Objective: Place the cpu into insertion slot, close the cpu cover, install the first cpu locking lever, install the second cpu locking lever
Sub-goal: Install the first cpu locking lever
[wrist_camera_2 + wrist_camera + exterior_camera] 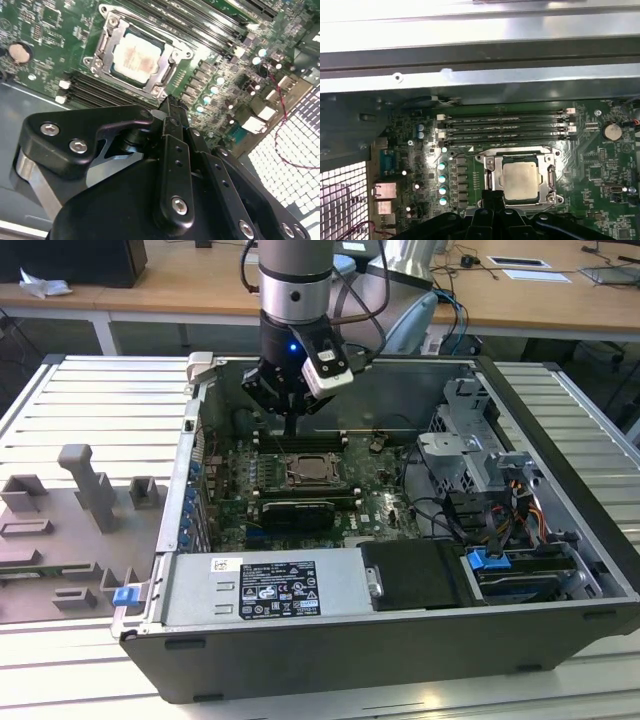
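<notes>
The cpu point(136, 56) point(520, 181), a silvery square chip, lies flat in the insertion slot point(292, 476) on the green board. The cpu cover point(104, 44) point(491, 172), a thin metal frame, lies down around the chip with its centre showing. One thin wire lever stands up off the frame, not latched; I cannot tell whether the other is latched. My gripper point(290, 430) point(167, 102) point(492, 196) hangs above the board just beside the socket, on its memory-slot side in the exterior view. Its black fingers are shut together and hold nothing.
Long memory slots point(505, 127) run beside the socket toward the case's back wall point(480, 60). A long black card point(295, 512) sits on the socket's near side. The power supply point(265, 590), drive cage point(460, 440) and cables point(500, 520) fill the case. A grey fixture point(90, 490) stands outside.
</notes>
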`<state>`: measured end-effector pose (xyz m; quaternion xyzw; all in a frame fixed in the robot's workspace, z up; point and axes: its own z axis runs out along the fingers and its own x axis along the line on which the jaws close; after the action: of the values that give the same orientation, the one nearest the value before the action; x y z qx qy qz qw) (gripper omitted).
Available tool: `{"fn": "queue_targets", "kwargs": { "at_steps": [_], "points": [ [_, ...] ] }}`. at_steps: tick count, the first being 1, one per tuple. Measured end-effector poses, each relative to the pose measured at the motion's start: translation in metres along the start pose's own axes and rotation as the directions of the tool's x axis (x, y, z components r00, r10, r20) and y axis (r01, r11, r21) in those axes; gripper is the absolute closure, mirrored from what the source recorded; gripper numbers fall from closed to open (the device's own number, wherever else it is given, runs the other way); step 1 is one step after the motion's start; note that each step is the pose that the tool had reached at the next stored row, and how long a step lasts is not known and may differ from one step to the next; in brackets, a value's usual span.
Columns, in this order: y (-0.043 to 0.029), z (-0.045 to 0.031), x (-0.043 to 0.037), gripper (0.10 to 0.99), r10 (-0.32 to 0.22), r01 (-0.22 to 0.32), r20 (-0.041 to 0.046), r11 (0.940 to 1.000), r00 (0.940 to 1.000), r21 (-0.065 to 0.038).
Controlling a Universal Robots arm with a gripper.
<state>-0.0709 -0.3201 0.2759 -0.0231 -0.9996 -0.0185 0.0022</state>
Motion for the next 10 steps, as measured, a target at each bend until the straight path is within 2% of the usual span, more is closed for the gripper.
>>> {"fn": "queue_targets", "kwargs": {
  "at_steps": [4, 10],
  "points": [
    [-0.0002, 0.0001, 0.0035, 0.980, -0.045, 0.045, -0.0018, 0.9990, 0.9990, 0.000],
    [-0.0004, 0.0001, 0.0076, 0.980, -0.056, 0.056, -0.0022, 0.9984, 0.9984, 0.000]
  ]
}}
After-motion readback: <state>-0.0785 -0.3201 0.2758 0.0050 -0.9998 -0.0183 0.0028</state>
